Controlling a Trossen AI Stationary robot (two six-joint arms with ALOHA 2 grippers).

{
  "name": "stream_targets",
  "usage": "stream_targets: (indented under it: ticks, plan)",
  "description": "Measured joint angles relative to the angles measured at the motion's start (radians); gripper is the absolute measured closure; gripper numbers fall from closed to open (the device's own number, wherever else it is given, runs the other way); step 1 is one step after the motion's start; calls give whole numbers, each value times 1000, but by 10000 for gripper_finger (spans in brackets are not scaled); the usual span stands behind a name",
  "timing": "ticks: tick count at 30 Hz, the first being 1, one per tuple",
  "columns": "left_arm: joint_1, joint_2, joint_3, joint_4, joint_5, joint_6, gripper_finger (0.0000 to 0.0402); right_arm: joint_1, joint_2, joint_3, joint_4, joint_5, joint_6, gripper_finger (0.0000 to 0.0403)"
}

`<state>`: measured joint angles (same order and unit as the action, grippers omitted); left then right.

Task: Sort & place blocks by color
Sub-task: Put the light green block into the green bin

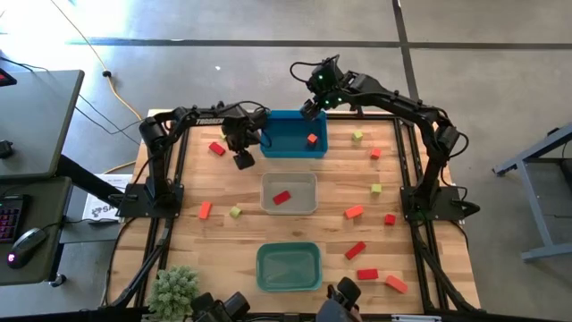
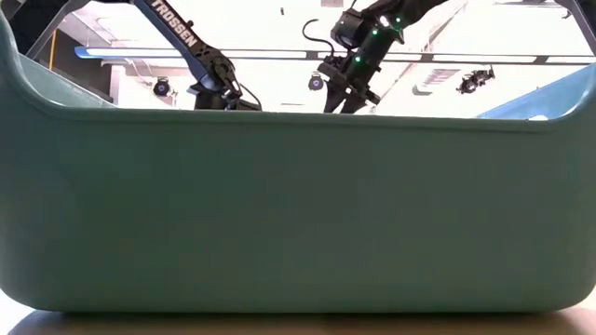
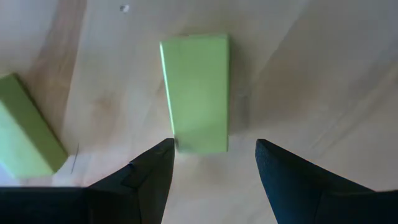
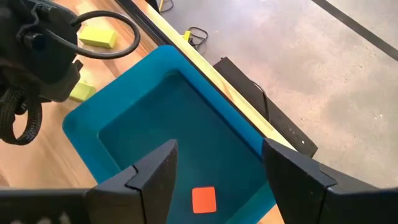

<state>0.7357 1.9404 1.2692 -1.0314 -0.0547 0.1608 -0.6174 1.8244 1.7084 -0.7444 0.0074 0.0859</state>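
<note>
My left gripper (image 3: 214,146) is open, pointing down at the table left of the blue bin (image 1: 295,134). Its fingers stand on either side of the near end of a yellow-green bar (image 3: 196,87) that lies flat on the wood. I cannot tell whether they touch it. A second yellow-green block (image 3: 25,127) lies beside it. In the high view the left gripper (image 1: 243,161) hides one and part of the other. My right gripper (image 4: 217,149) is open and empty above the blue bin's far right corner, also in the high view (image 1: 310,109). An orange block (image 4: 204,200) lies in that bin.
A clear bin (image 1: 308,179) at the middle holds a red block (image 1: 281,197). A teal bin (image 1: 289,266) stands near the front and fills the low view (image 2: 298,214). Several red, orange and yellow-green blocks lie scattered, mostly on the table's right half. A small plant (image 1: 174,291) stands front left.
</note>
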Motion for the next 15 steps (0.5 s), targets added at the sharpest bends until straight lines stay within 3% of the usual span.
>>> stream_targets:
  ticks: [9, 15]
  plan:
    - [3, -5, -66, 106, 3, -19, 193, 0, 0, 0, 0, 0, 10, 181]
    - [2, -9, -103, 148, -9, -18, 248, 1, 0, 0, 0, -6, 21, 181]
